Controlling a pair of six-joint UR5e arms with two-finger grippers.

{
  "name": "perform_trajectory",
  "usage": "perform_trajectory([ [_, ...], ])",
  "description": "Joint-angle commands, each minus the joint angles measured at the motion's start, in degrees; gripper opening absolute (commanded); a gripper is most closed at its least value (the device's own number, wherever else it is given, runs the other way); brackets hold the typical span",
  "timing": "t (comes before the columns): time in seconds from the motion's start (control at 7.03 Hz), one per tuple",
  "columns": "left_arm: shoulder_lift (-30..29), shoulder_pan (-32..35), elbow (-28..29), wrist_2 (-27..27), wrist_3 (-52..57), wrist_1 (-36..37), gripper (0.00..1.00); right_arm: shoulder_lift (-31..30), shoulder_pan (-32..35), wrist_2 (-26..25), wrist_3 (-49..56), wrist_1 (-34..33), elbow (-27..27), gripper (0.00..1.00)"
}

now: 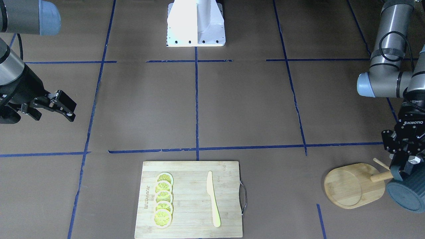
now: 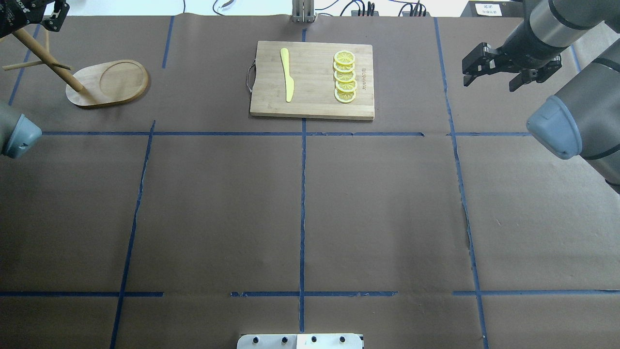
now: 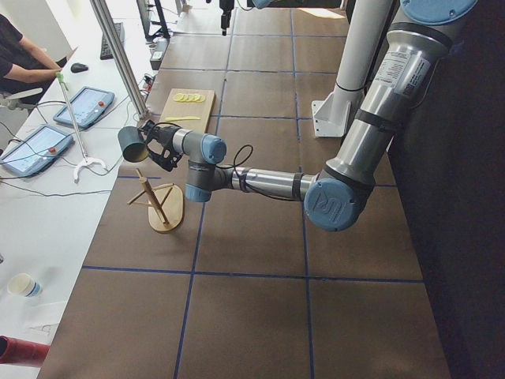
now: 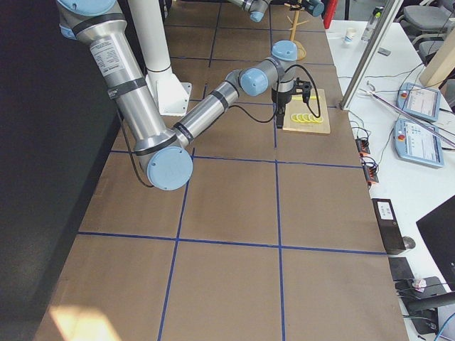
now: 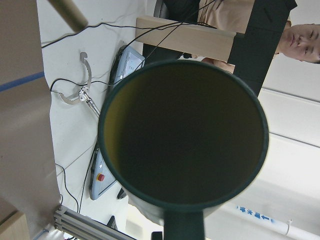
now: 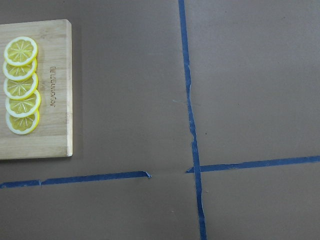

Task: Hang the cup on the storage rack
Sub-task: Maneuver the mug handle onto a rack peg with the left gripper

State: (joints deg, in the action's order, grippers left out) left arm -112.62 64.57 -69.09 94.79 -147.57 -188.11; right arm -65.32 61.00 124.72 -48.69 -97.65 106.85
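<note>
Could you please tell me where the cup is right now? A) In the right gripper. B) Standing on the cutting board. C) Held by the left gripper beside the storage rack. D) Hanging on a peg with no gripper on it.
C: the left gripper is clamped on the cup, in the air beside the storage rack.

Front-facing view: the cup point(image 1: 407, 196) runs off the right edge, so its lettering doesn't show. It also hides the top of the storage rack point(image 1: 345, 189) post and the left gripper point(image 1: 403, 167) fingertips. Overhead, that gripper is clipped by the upper left corner. Left wrist view: cup handle cut off at the bottom edge, and a blurry wooden rod point(image 5: 67, 12) top left, can't tell which rack part.
</note>
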Motion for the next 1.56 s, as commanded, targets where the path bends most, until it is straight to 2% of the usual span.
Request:
perform_trajectory([
  [0.0,-2.6,-0.1,1.8,-0.3,0.0,-0.4,0.0,0.0,0.0,0.0,0.0,0.0,0.0,1.0],
  [0.28,-3.5,-0.1,3.8,-0.3,0.0,-0.4,0.0,-0.1,0.0,0.0,0.0,0.0,-0.1,1.0],
  [0.57,-5.9,0.0,8.2,-0.3,0.0,-0.4,0.0,0.0,0.0,0.0,0.0,0.0,-0.1,1.0],
  [1.42,-4.8,0.5,8.8,0.3,-0.1,-1.4,0.0,-0.1,0.0,0.0,-0.1,0.0,0.3,1.0],
])
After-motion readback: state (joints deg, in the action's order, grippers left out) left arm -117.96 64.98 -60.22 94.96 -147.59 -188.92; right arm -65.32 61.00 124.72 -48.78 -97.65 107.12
